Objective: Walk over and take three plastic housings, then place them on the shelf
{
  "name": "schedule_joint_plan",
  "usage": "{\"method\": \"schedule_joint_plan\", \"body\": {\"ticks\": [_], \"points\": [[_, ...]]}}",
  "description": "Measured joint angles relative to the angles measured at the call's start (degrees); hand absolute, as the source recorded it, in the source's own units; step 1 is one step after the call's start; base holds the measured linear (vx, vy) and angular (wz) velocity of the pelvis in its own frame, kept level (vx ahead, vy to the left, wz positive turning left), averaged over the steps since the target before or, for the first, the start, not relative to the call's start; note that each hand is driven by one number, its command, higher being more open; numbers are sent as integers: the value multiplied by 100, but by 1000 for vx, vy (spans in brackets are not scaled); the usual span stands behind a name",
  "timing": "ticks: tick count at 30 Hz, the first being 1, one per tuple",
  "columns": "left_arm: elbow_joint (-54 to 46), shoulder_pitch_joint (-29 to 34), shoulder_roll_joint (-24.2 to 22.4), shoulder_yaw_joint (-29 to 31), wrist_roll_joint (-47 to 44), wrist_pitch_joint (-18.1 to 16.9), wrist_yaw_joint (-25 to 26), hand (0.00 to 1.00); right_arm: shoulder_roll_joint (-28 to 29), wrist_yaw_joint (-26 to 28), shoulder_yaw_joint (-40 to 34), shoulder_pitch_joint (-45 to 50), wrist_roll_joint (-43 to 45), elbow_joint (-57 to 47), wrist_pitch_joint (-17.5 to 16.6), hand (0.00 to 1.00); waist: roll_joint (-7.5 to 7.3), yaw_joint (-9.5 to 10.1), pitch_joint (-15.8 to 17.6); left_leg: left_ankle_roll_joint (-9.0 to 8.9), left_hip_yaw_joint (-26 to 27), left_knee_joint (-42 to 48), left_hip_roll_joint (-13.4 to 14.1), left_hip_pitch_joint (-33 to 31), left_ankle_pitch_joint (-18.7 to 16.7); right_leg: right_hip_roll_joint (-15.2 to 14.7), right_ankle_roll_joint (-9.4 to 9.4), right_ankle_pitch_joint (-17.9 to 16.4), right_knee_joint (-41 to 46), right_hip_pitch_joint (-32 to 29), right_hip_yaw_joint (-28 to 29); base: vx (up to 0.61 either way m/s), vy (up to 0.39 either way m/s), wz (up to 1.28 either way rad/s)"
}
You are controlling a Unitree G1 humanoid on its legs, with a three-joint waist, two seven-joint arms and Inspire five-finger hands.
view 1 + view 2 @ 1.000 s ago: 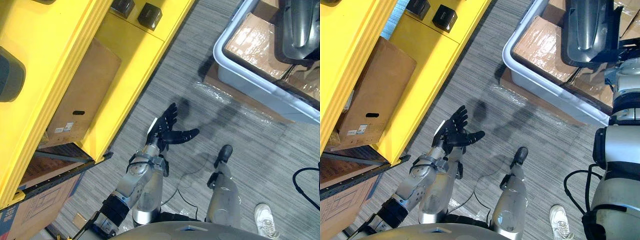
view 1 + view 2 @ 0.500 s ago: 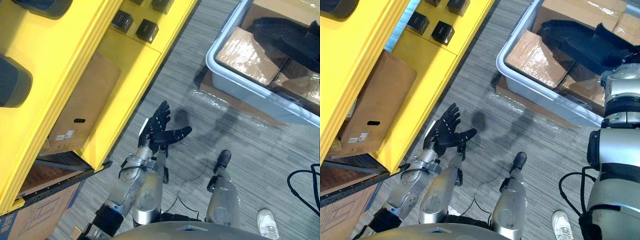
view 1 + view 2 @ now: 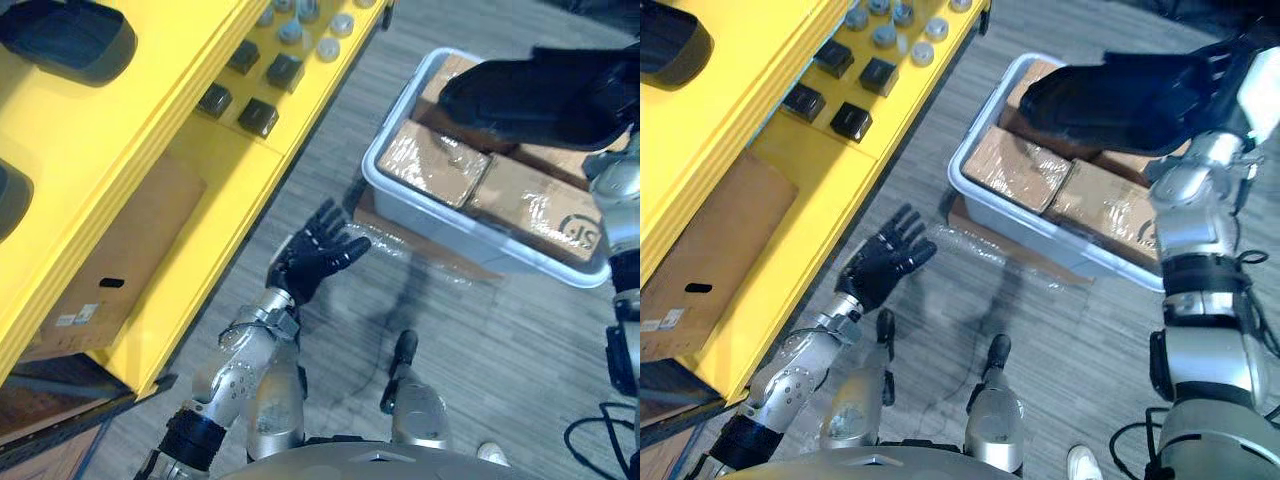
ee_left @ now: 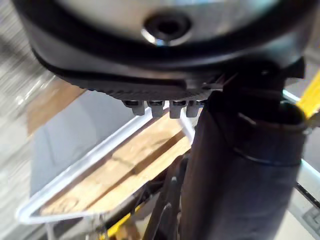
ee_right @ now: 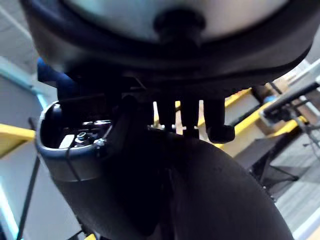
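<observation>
A large dark plastic housing (image 3: 1110, 100) hangs above the grey bin (image 3: 450, 235), and my right hand (image 3: 1225, 65) is shut on its far right end. In the right wrist view the same housing (image 5: 200, 190) bulks under my curled fingers (image 5: 216, 122). My left hand (image 3: 315, 258) is held open over the floor between the yellow shelf (image 3: 150, 130) and the bin, fingers spread and holding nothing. Two more dark housings (image 3: 65, 35) lie on the shelf's top level at the far left.
The bin holds wrapped cardboard boxes (image 3: 520, 200) and stands on a flat cardboard sheet. Small black blocks (image 3: 258, 117) and round caps (image 3: 300, 30) sit on a lower shelf level. A cardboard box (image 3: 110, 260) is stored under the shelf. Striped grey floor lies between.
The camera has swung, so the whole scene has shifted. The right hand has raised the dark housing up from the bin. The left hand stays open and has risen.
</observation>
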Motion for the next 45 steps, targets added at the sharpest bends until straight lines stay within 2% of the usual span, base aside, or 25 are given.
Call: {"method": "schedule_joint_plan", "body": {"ticks": [2,5,7,9,11,13,15,17,20,26,31,35,36,41,45], "points": [[319,-211,-148,-100,-617,327,128,100,176,0,1,110,-283,-118,-77,0,-29,-44,-46,-18,45,-9,29,130,-34,25,1,-3,-16,105,26,27,-26,-12],[1223,-681,-416,-474,-1895,751,374,100,419,-25,4,502,-619,-575,-293,0,-77,-114,-350,-61,228,-14,101,239,-101,81,-26,-28,-26,92,164,4,-27,-27],[1424,-742,-478,-609,-2344,740,400,100,569,-94,4,625,-779,-740,-374,0,-126,-226,-460,-76,272,-13,127,282,-112,103,-35,-36,-26,96,204,13,-42,-22],[1555,-756,-582,-693,-2748,660,399,100,690,-216,-20,919,-978,-1032,-493,0,-197,-259,-590,-106,371,-12,167,365,-144,144,-45,-42,-27,97,300,9,-36,-26],[1729,-905,-668,-808,-3258,433,372,100,904,-398,-68,1366,-1229,-1407,-700,0,-291,-371,-768,-136,443,-11,226,438,-167,195,-68,-56,-27,125,343,11,-57,-17],[1913,-1121,-790,-861,-3584,161,353,100,1080,-473,-71,1617,-1389,-1700,-812,0,-351,-401,-826,-157,527,-11,249,544,-193,210,-53,-83,-28,161,428,-17,-29,-24],[2026,-1295,-908,-879,-3870,-64,319,100,1296,-499,-68,1833,-1439,-1992,-959,0,-372,-495,-914,-164,563,-12,263,567,-203,216,-64,-92,-28,164,430,-24,-24,-15],[2080,-1440,-1060,-912,-4268,-425,295,100,1656,-497,-48,2019,-1441,-2325,-1020,0,-404,-519,-990,-180,670,-11,303,635,-220,233,-72,-96,-29,166,465,-18,-20,-19],[2252,-1556,-1253,-977,-4530,-833,212,100,1883,-491,76,2272,-1440,-2543,-1146,0,-437,-514,-1055,-221,766,-11,334,744,-260,254,-96,-110,-29,178,532,-8,-26,-16],[2521,-1801,-1265,-1063,-4975,-1063,194,100,2330,-466,306,2488,-1440,-2593,-1465,0,-483,-536,-1097,-222,845,8,327,783,-271,247,-77,-52,-27,175,619,22,-11,-9],[2520,-1802,-1267,-1091,-5155,-1105,212,100,2569,-539,432,2488,-1436,-2593,-1715,0,-511,-533,-1125,-219,882,9,325,836,-303,244,-76,-50,-27,218,627,7,-4,-2],[2517,-1837,-1298,-1230,-5172,-1504,288,100,2777,-558,782,2497,-1434,-2595,-1881,0,-573,-531,-1163,-215,881,10,321,838,-309,240,-76,-52,-28,219,626,0,0,0],[2517,-1837,-1298,-1242,-5184,-1559,292,0,2806,-561,811,2502,-1434,-2596,-1901,0,-578,-531,-1166,-215,879,10,321,837,-310,239,-75,-52,-28,220,626,0,0,0],[2517,-1836,-1298,-1248,-5281,-1731,335,0,3035,-692,911,2738,-1419,-2635,-2121,0,-640,-505,-1205,-212,846,10,312,836,-318,230,-84,-62,-28,256,583,1,-6,5],[2517,-1835,-1298,-1279,-5281,-1862,370,0,3101,-820,1058,2915,-1419,-2758,-2137,0,-644,-508,-1208,-213,844,10,309,836,-323,227,-90,-69,-28,256,577,0,0,0]]}}
